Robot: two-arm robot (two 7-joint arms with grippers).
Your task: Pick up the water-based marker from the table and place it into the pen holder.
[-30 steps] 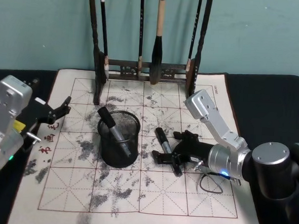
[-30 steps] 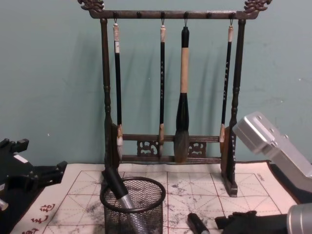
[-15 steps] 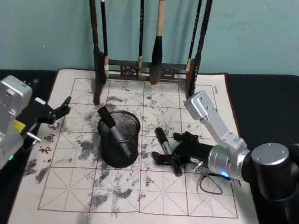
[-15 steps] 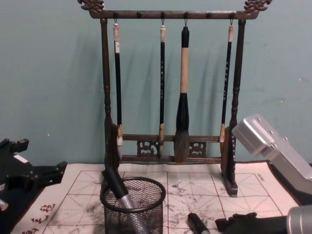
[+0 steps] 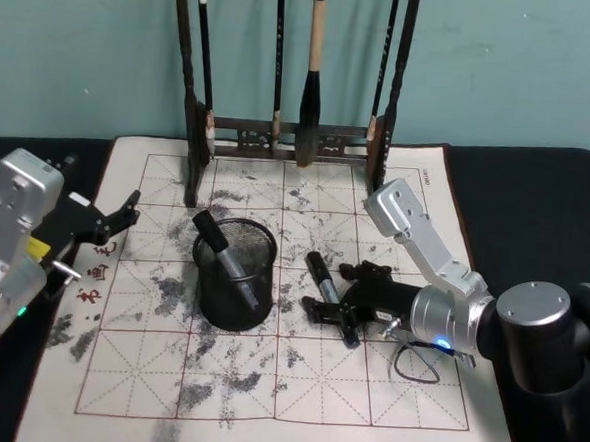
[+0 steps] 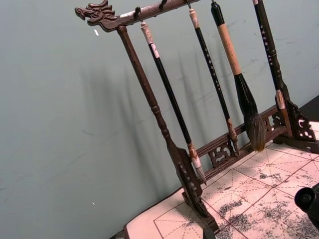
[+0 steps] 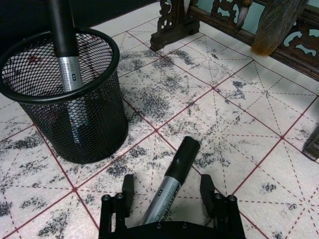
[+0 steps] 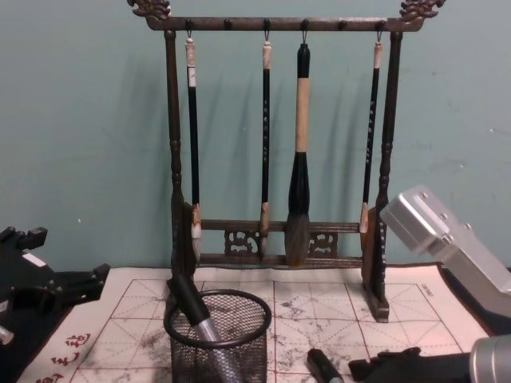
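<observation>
One marker (image 7: 168, 185) lies flat on the ink-blotted mat (image 5: 215, 376), just right of the holder (image 5: 234, 275) and apart from it, its black cap pointing towards the rack (image 5: 290, 136) at the back. The right gripper (image 7: 167, 188) is low over the mat with its fingers (image 7: 128, 188) spread to either side of the marker's grey barrel. A gap shows on both sides, and nothing is clamped.

The holder stands upright on the mat, in front of the rack's left post. A second marker (image 5: 223, 255) leans inside it, cap up and poking above the rim.

The left gripper (image 5: 110, 222) hangs over the mat's left edge, well apart from the holder. Four brushes (image 8: 299, 152) hang from the rack's top bar, before a plain teal wall. The mat covers most of a dark table (image 5: 537, 196).
</observation>
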